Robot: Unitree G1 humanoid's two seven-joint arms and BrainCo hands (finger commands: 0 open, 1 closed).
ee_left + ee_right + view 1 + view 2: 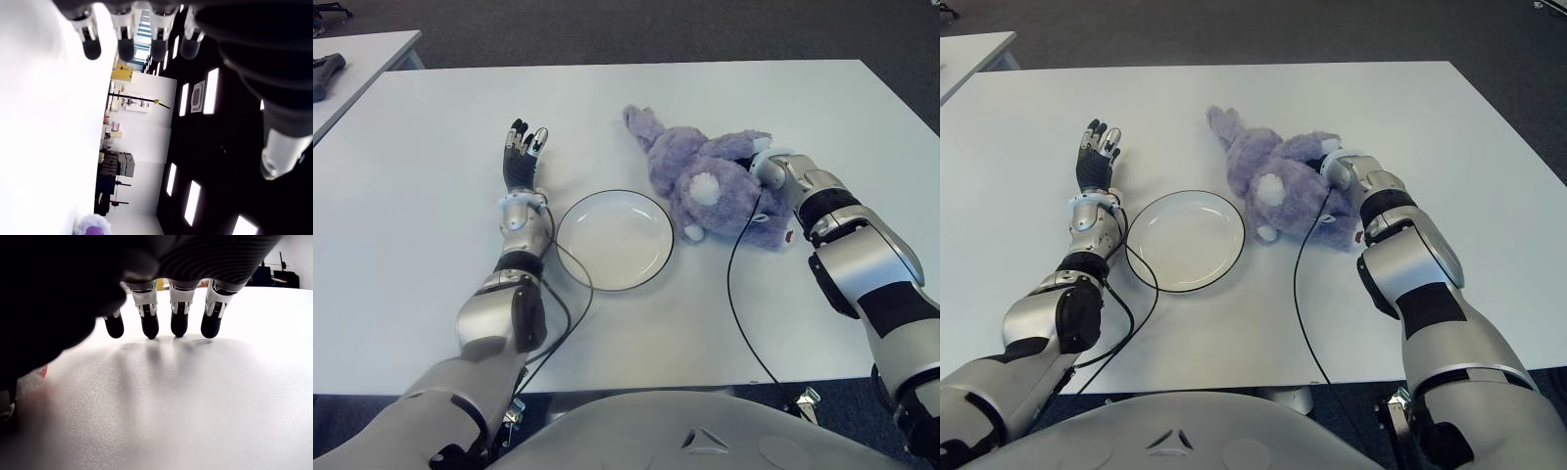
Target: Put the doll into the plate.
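A purple plush doll [715, 186] lies face down on the white table [411, 225], just right of an empty white plate [607, 245] with a dark rim. My right hand [161, 325] is at the doll's right side, and the plush hides most of it in the eye views. Only its wrist [773, 171] shows there. In the right wrist view its fingers [149, 323] are stretched out over bare table and hold nothing. My left hand [524, 147] shows left of the plate, fingers straight and empty.
A black cable [734, 294] runs from the right wrist across the table to its front edge. Another cable [573, 294] loops by the left forearm near the plate. A second table [362, 59] with a dark object [325, 70] stands at the far left.
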